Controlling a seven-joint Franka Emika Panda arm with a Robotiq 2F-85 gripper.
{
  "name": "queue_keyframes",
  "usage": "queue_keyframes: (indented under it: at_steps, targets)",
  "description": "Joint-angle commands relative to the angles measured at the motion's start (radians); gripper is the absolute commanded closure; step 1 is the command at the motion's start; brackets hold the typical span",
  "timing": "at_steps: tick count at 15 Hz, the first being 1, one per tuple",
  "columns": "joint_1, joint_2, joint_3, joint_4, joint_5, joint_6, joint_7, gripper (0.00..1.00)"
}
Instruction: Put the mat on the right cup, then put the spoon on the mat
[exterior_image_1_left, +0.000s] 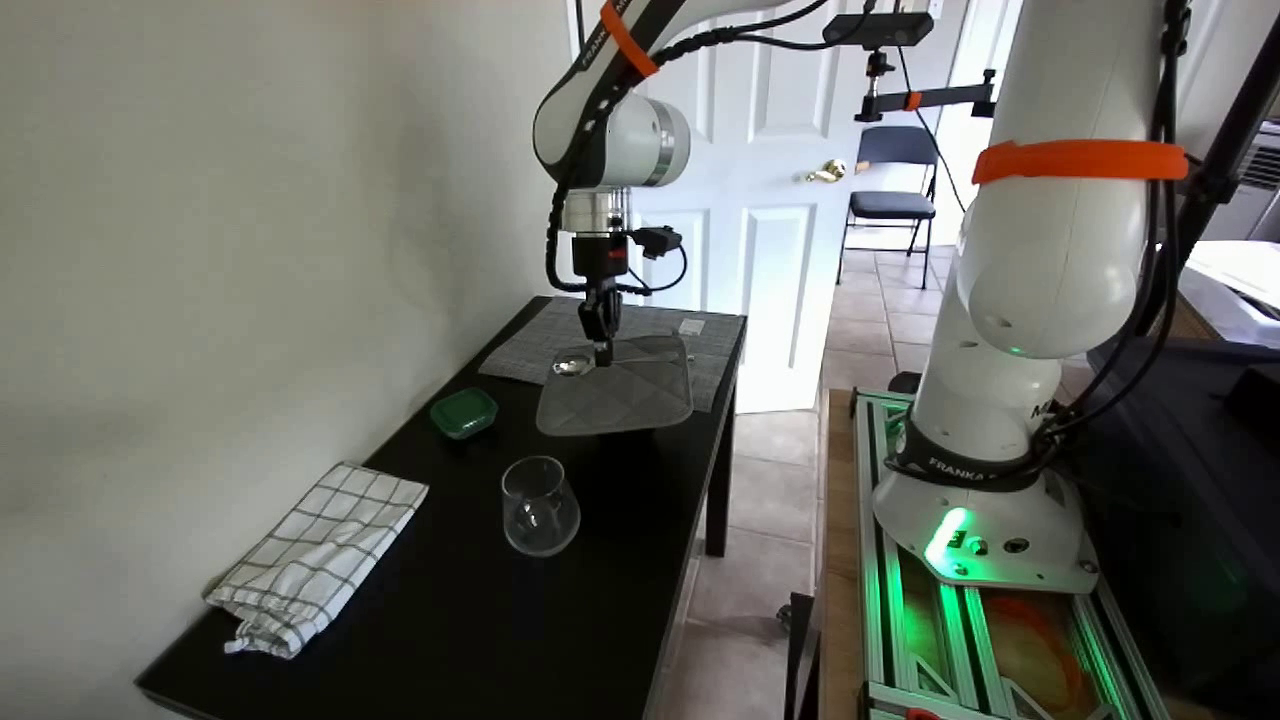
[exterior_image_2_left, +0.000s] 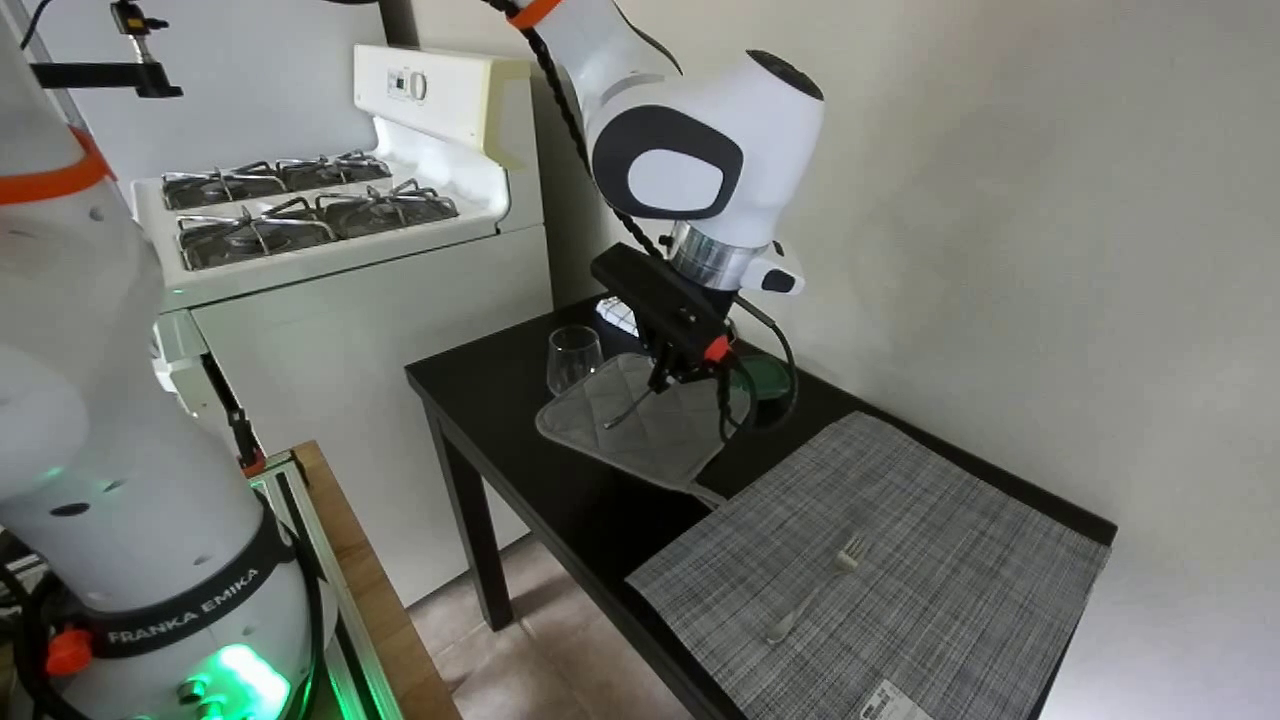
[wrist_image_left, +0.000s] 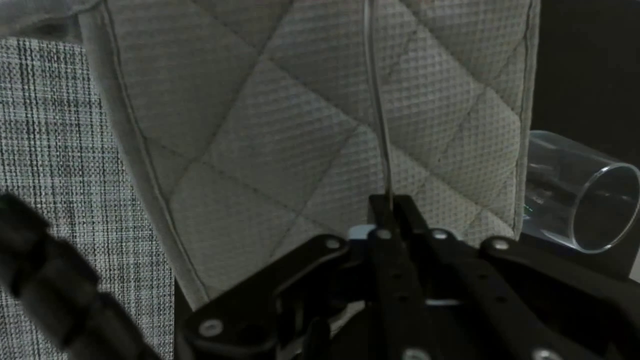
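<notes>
The grey quilted mat (exterior_image_1_left: 620, 405) lies roughly level above the black table, raised off it; it also shows in both the other exterior view (exterior_image_2_left: 650, 440) and the wrist view (wrist_image_left: 240, 150). The right cup is hidden beneath the mat; only a dark patch shows below its near edge. My gripper (exterior_image_1_left: 603, 352) points down over the mat; it also shows in the wrist view (wrist_image_left: 392, 200). Its fingers are shut on the handle of the spoon (exterior_image_1_left: 573, 366). The spoon's handle (wrist_image_left: 376, 90) extends over the mat. I cannot tell whether the spoon touches the mat.
A clear glass (exterior_image_1_left: 540, 510) stands close to the mat. A green container (exterior_image_1_left: 464, 412) sits near the wall. A white checkered cloth (exterior_image_1_left: 320, 560) lies at the table's end. A woven placemat (exterior_image_2_left: 920, 540) holds a fork (exterior_image_2_left: 820, 598). The wall runs along one table side.
</notes>
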Motion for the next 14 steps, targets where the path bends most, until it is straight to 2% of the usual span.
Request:
queue_keyframes:
  at_steps: [1,2,9,11,14]
  targets:
    - [0.016,-0.030,-0.012,-0.040,-0.002,0.035,-0.002,0.69]
    - [0.016,-0.030,-0.013,-0.040,-0.006,0.033,-0.005,0.68]
    - [0.014,-0.032,-0.015,-0.036,-0.005,0.027,-0.005,0.17]
    - [0.014,-0.061,-0.018,-0.033,-0.049,0.002,0.029,0.02]
    - [0.014,-0.135,-0.023,-0.041,-0.165,0.010,0.062,0.00]
